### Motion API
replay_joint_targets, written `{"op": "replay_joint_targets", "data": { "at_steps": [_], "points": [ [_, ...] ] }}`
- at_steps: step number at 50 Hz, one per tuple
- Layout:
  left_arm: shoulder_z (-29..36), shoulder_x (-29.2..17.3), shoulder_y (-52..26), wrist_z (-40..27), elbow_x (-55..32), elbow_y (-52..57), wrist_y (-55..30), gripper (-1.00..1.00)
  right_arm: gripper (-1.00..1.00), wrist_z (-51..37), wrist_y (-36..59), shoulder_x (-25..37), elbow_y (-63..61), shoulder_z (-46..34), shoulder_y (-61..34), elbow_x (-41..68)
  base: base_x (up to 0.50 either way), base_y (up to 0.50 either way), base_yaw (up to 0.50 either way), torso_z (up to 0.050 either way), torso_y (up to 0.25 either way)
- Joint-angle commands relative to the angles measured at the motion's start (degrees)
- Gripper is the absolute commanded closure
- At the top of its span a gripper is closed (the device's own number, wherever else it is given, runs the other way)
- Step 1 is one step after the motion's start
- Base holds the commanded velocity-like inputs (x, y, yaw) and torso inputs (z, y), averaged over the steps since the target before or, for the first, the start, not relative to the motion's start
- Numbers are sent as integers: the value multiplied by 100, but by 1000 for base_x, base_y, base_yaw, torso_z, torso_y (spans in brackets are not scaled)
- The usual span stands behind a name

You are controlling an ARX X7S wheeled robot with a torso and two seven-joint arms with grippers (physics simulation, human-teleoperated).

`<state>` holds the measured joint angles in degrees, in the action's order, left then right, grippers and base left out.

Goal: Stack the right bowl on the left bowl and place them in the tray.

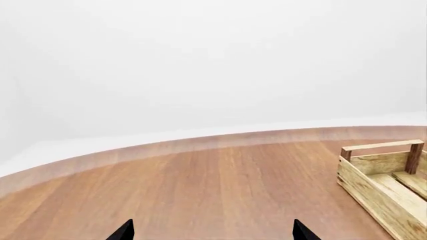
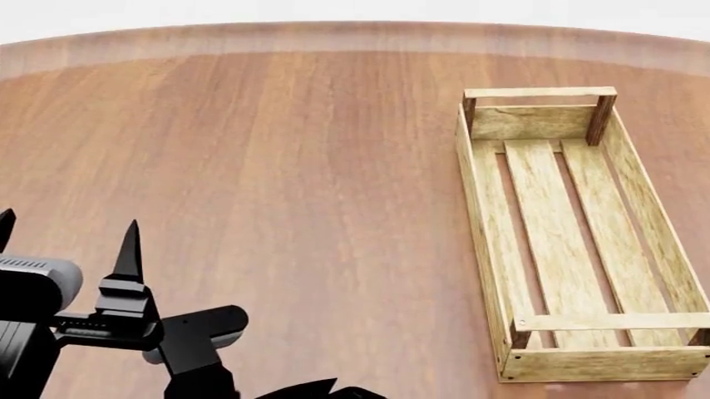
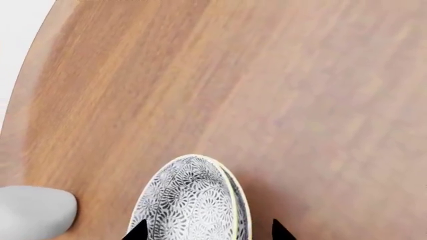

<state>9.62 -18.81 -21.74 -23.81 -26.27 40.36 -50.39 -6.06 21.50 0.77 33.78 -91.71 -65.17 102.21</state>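
A white bowl with a grey flower pattern and a pale yellow rim (image 3: 190, 200) shows only in the right wrist view, on the wood table. My right gripper (image 3: 208, 231) is open with its jaws astride the bowl; one tip overlaps the bowl's side and the other stands clear of its rim. The second bowl is out of view. The long light-wood tray (image 2: 554, 208) lies empty at the right in the head view and shows in the left wrist view (image 1: 380, 185). My left gripper (image 2: 66, 229) is open and empty at the lower left, its tips (image 1: 210, 232) over bare table.
The round wood table's far edge (image 2: 332, 33) curves across the back. A grey rounded shape (image 3: 33, 212) sits beside the bowl near the table's edge; I cannot tell what it is. The right arm shows in the head view.
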Motion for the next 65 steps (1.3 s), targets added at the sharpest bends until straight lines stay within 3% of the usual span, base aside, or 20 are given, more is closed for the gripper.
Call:
{"op": "replay_joint_targets", "data": {
  "at_steps": [1, 8, 23, 24, 50, 65],
  "points": [
    [-66, 37, 10, 102, 3, -12, 42, -100, -100, 102, -31, -77, 33, 119, -1, -78, 0, 0, 0, 0, 0],
    [86, -15, 17, 53, 143, -66, 88, -100, -100, 196, 49, -77, 90, 103, 20, -93, 0, 0, 0, 0, -17],
    [28, -3, 82, 84, 26, -35, 167, -100, -100, 254, 100, -77, 110, 117, 52, -228, 0, 0, 0, 0, -233],
    [-30, 13, 87, 120, -51, -41, 174, -100, 100, 215, 70, -77, 108, 122, 57, -241, 0, 0, 0, 0, 0],
    [-31, -64, 124, 63, -65, -15, 255, -100, 100, 235, 44, -77, 222, 136, 80, -339, 0, 0, 0, 0, 0],
    [-34, -73, 131, 11, -136, 51, 218, -100, 100, 289, -458, -76, 1181, 213, -647, 558, 0, 0, 0, 0, 0]
  ]
}}
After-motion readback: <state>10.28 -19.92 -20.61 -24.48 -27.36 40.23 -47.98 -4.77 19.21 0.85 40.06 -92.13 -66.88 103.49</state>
